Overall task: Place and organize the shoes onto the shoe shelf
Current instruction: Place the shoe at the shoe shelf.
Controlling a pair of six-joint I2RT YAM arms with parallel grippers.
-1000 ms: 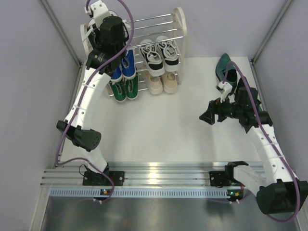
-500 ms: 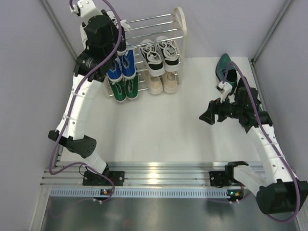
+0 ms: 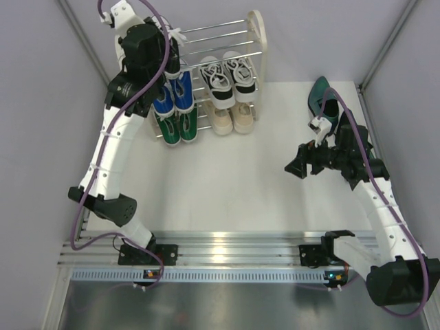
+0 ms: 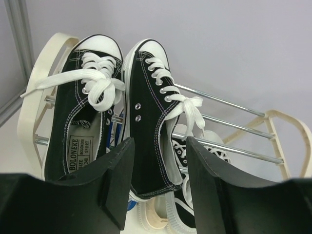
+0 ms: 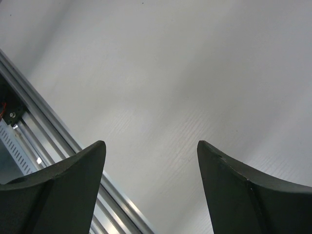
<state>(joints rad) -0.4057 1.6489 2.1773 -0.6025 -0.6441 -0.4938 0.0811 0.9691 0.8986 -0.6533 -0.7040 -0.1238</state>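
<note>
Spotter: Risk first. Your left gripper (image 4: 161, 146) straddles the heel of a black sneaker (image 4: 148, 112) on the top tier of the shoe shelf (image 4: 29, 102), at its left end. Cannot tell whether the jaws clamp the heel or stand free of it; the heel fills the gap.

Notetaker: If you back out with a finger dragging on that heel, you likely pull the shoe off the thin rods (image 4: 243, 107). The loose white lace (image 4: 187, 105) hangs near; a snag does the same. Its mate (image 4: 80, 122) lies just beside it, seemingly touching, so one could take the other down.

Spotter: Shelf contents, seen from above. Left side, partly under your left arm (image 3: 113, 144): blue pair (image 3: 176, 96), green pair (image 3: 177, 128) below. Right side: second black-and-white pair (image 3: 223, 79), beige pair (image 3: 231, 117) below. Top tier, right half: bare rods.

Notetaker: Off the shelf: dark green dress shoes (image 3: 320, 96), at the table's far right corner, partly hidden behind your right arm (image 3: 375, 192). Cannot count them from here.

Spotter: Your right gripper (image 3: 292, 167) hangs over bare table (image 3: 227, 192), right of centre, jaws wide, nothing between them. That arm sits close to the dress shoes; a careless swing could knock them toward the table's right edge.
</note>
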